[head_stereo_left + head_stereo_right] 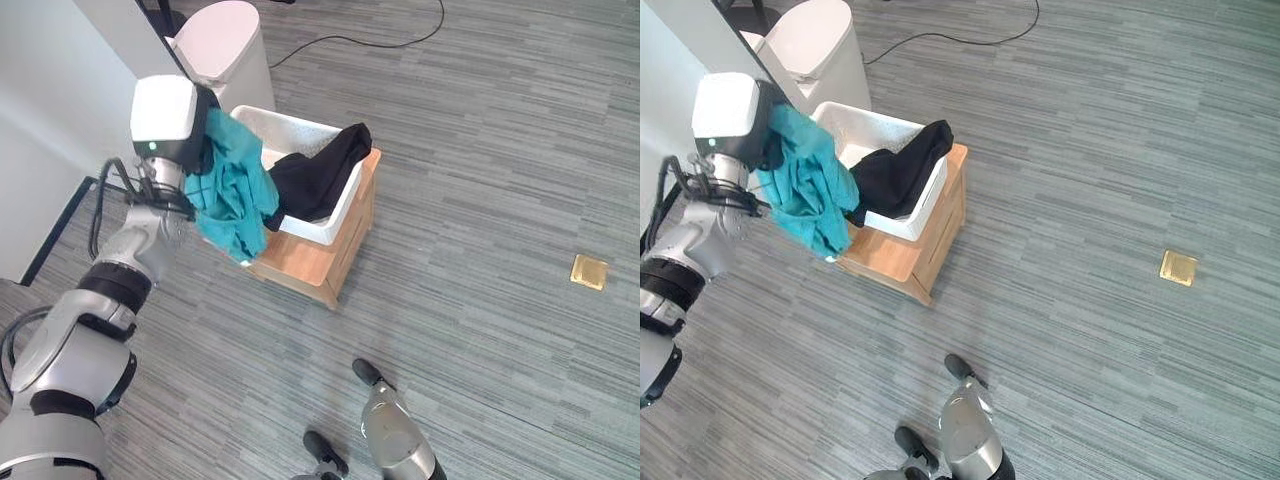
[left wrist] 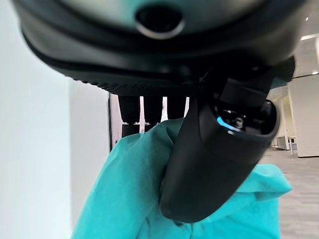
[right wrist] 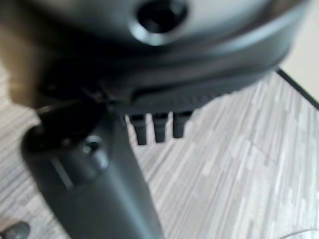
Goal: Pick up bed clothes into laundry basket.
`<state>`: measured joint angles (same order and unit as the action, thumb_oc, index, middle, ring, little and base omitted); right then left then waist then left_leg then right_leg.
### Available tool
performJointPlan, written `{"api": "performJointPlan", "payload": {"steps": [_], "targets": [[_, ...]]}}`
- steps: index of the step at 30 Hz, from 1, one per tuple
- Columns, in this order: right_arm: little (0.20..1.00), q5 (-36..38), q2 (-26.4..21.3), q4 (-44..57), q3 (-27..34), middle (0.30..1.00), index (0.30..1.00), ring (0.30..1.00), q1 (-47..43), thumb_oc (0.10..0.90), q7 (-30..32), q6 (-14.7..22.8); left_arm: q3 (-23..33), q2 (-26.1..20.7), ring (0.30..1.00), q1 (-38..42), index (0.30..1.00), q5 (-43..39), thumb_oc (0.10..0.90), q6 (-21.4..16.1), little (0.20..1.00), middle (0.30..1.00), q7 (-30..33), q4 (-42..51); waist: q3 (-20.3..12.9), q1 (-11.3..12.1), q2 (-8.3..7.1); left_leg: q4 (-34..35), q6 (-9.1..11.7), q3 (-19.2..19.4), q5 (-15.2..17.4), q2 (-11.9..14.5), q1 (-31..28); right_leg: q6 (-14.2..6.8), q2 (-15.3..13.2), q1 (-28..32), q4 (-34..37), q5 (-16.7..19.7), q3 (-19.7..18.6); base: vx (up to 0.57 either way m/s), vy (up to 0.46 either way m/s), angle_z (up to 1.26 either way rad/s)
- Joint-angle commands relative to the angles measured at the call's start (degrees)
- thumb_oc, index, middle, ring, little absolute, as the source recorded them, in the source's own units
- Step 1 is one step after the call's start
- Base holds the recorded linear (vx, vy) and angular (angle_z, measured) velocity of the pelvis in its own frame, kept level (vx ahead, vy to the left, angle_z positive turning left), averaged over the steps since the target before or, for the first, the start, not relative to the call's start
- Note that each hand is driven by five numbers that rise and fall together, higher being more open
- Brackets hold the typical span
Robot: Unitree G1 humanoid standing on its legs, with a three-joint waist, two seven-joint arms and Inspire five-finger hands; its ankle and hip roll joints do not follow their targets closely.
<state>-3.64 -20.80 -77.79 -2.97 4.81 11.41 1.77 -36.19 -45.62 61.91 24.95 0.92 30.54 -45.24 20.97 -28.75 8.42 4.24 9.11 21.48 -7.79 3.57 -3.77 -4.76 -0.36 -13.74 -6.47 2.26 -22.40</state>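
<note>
The left arm reaches up and forward, its left hand [image 2: 214,149] pinching a crumpled teal cloth garment [image 1: 232,185] that hangs over the near rim of the white plastic laundry basket [image 1: 330,215]. A black cloth garment [image 1: 320,178] lies draped in that basket, which sits on a low wooden box [image 1: 320,262]. The right hand [image 3: 99,169] points at the grey carpet, fingers straight and empty.

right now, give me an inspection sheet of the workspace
surface: grey striped carpet floor.
job's things: teal cloth hangs from the left hand over the near rim of the white laundry basket; black garment lies in the basket and drapes over its far rim.
support: basket sits on a wooden box.
clutter: white lidded bin behind the basket; brass floor plate off to the right.
hands: left hand pinches the teal cloth between thumb and fingers; right hand holds nothing, fingers relaxed over the carpet.
cables: black cable runs on the floor past the bin.
surroundings: white wall at left.
</note>
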Motion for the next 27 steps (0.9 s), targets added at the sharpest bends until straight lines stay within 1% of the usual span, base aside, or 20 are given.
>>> {"api": "performJointPlan", "payload": {"steps": [1,5,7,8,12,14,15,17,19,20,23,24,27], "targets": [[0.900,0.7,-4.3,-1.9,-2.9,0.900,0.900,0.900,11.0,0.800,0.5,-1.5,1.7,-8.2,0.300,8.2,0.300,-0.8,0.400,-0.1,0.300,0.300,5.1,-4.1,-9.5,-1.3,-0.77,0.8,3.1,-1.4,-6.4,9.4,-1.8,-3.7,-1.5,10.8,11.5,-1.8,4.4,0.04,-0.027,-0.20],[0.900,1.5,-5.8,-1.6,-2.6,0.900,0.900,0.900,10.5,0.800,0.0,-1.1,-1.1,-9.2,0.300,10.1,0.300,-0.8,0.400,-0.4,0.300,0.300,4.4,-7.2,-9.6,-1.7,-0.50,0.8,3.4,-1.1,-7.8,9.8,-2.0,-3.7,-1.6,10.8,11.5,-1.9,4.2,0.06,-0.038,-0.18],[0.900,1.7,-5.9,-1.5,-2.6,0.900,0.900,0.900,10.4,0.800,-0.1,-1.0,-1.6,-9.1,0.300,10.4,0.300,-0.7,0.400,-0.5,0.300,0.300,4.1,-8.1,-9.7,-1.9,-0.30,0.8,3.5,-1.0,-8.0,9.8,-2.0,-3.7,-1.6,10.5,11.5,-1.9,4.1,0.04,-0.016,-0.16],[0.900,1.9,-6.1,-1.6,-2.5,0.900,0.900,0.900,10.4,0.800,-0.2,-1.0,-2.4,-9.3,0.300,11.0,0.300,-0.2,0.400,-0.5,0.300,0.300,3.9,-8.4,-9.5,-2.0,-0.02,0.8,3.6,-0.9,-8.6,9.9,-1.8,-3.7,-1.5,10.3,11.5,-2.0,4.0,0.03,-0.018,-0.22],[0.900,2.2,-6.7,-1.9,-2.2,0.900,0.900,0.900,10.8,0.800,-0.3,-0.8,-3.9,-9.7,0.300,11.8,0.300,0.9,0.400,-0.5,0.300,0.300,3.6,-8.9,-9.3,-2.4,0.17,0.8,3.8,-0.5,-9.5,10.2,-1.5,-3.8,-1.4,9.8,11.5,-2.0,4.0,0.03,-0.031,-0.19],[0.900,2.4,-7.7,-1.8,-1.9,0.900,0.900,0.900,11.0,0.800,-0.3,-0.5,-5.2,-9.2,0.300,12.0,0.300,1.9,0.400,-0.2,0.300,0.300,3.7,-10.9,-8.5,-2.9,0.33,0.8,3.9,-0.2,-8.9,10.1,-1.0,-3.8,-1.6,8.8,11.5,-1.7,4.4,0.01,-0.026,-0.11],[0.900,2.4,-7.7,-1.8,-1.9,0.900,0.900,0.900,10.9,0.800,-0.3,-0.5,-5.3,-9.1,0.300,12.1,0.300,1.9,0.400,-0.3,0.300,0.300,3.7,-11.1,-8.6,-2.9,0.39,0.8,3.9,-0.2,-8.9,10.1,-0.9,-3.8,-1.6,8.7,11.5,-1.6,4.4,-0.02,-0.018,-0.10],[0.900,2.6,-8.4,-1.5,-1.9,0.900,0.900,0.900,10.6,0.800,-0.2,-0.3,-5.8,-8.3,0.300,11.3,0.300,2.6,0.400,0.0,0.300,0.300,3.5,-13.0,-7.6,-3.5,0.61,0.8,3.9,0.0,-8.3,9.9,-0.1,-3.8,-1.5,7.6,11.5,-1.4,4.4,-0.04,-0.017,-0.08],[0.900,2.9,-8.8,-1.1,-2.1,0.900,0.900,0.900,10.3,0.800,0.1,0.2,-6.5,-7.0,0.300,10.1,0.300,3.7,0.400,0.3,0.300,0.300,2.9,-15.5,-6.6,-3.9,1.02,0.8,3.9,0.3,-7.8,9.7,0.9,-3.9,-1.4,6.4,11.5,-1.2,4.3,-0.05,-0.033,-0.08],[0.900,3.3,-9.0,-0.4,-2.5,0.900,0.900,0.900,9.8,0.800,0.2,0.9,-7.4,-5.8,0.300,8.8,0.300,5.1,0.400,0.7,0.300,0.300,2.1,-18.1,-5.8,-4.5,1.25,0.8,3.8,0.7,-7.0,9.5,1.7,-3.9,-1.5,5.3,11.5,-0.9,4.3,-0.04,-0.027,-0.10],[0.900,4.1,-9.4,0.2,-2.6,0.900,0.900,0.900,9.4,0.800,0.0,1.3,-7.7,-4.9,0.300,7.8,0.300,5.8,0.400,0.9,0.300,0.300,2.1,-19.1,-5.3,-4.9,1.48,0.8,3.8,1.0,-6.5,9.2,2.4,-3.9,-1.6,4.2,11.5,-0.6,4.5,-0.03,-0.025,-0.12],[0.900,5.0,-9.7,0.9,-2.8,0.900,0.900,0.900,8.7,0.800,0.2,1.8,-7.8,-3.6,0.300,5.8,0.300,6.8,0.400,1.2,0.300,0.300,1.2,-21.4,-4.2,-5.5,1.86,0.8,3.7,1.5,-5.8,9.0,3.3,-3.9,-1.6,3.0,11.5,-0.2,4.4,-0.04,-0.027,-0.06],[0.900,5.4,-10.1,1.5,-3.8,0.900,0.900,0.900,7.5,0.800,0.4,2.1,-6.6,-1.9,0.300,2.5,0.300,7.1,0.400,1.3,0.300,0.300,0.2,-23.8,-3.1,-6.2,2.48,0.8,3.6,1.9,-4.3,8.6,4.9,-3.9,-1.8,1.0,11.5,0.2,4.1,-0.04,-0.036,-0.14]]}}
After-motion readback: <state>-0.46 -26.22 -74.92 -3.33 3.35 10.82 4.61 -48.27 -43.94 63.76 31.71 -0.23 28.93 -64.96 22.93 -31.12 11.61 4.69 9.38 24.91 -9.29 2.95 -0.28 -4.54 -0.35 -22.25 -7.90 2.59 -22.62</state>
